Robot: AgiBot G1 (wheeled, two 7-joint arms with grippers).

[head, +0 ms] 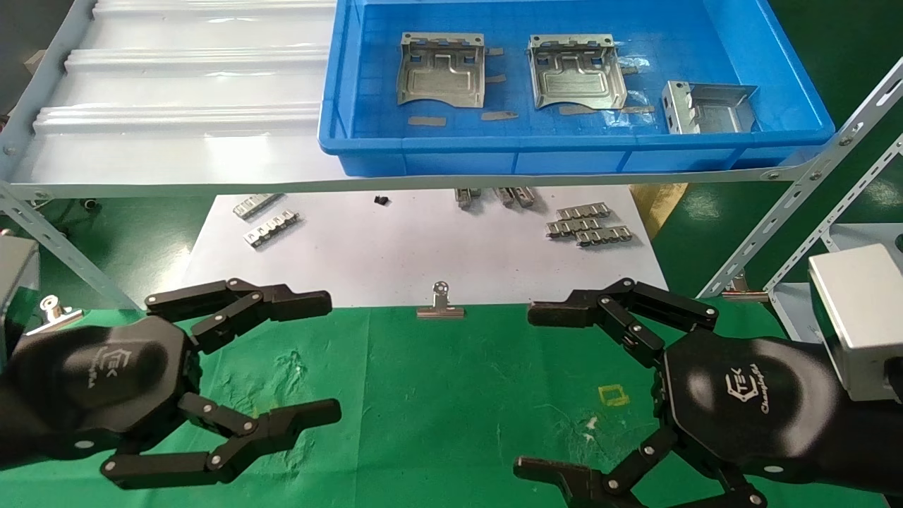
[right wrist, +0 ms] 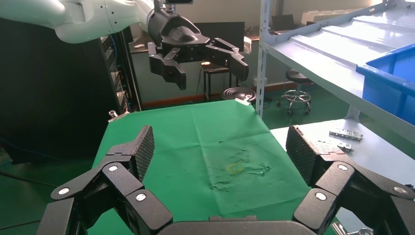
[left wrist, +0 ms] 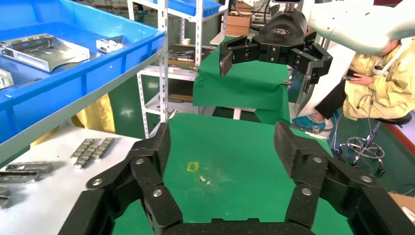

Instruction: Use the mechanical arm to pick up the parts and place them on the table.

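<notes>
**Spotter:** Where are you in the job?

**Operator:** Right at the start, by my reading. Left to right in the head view: my left gripper (head: 331, 360) hangs at lower left over the green counter (head: 437, 395), fingers spread wide, nothing in it. My right gripper (head: 525, 388) mirrors it at lower right, released too and empty.

**Spotter:** And the parts?

**Operator:** All up in the blue tray (head: 564, 152) on the shelf, top centre to upper right of the frame. First plate (head: 441, 70) at the tray's left, second plate (head: 577, 73) near its middle, both lying flat. A third piece (head: 707, 107) sits at the tray's right end; it looks tipped on a flange, though I can't be sure. Nothing silvery and square is on the green cloth.

**Spotter:** Those little strips on the white paper (head: 395, 247)?

**Operator:** The ridged strips (head: 589, 224) at mid-frame aren't mine to move. Neither is the binder clip (head: 441, 305) at the paper's edge.

**Spotter:** Next move?

**Operator:** I'd judge one arm has to lift well up and reach forward over the tray wall, then come down on a plate's bent flange. Flat sheet metal gives little to pinch, so I'd go for an upright edge.
</notes>
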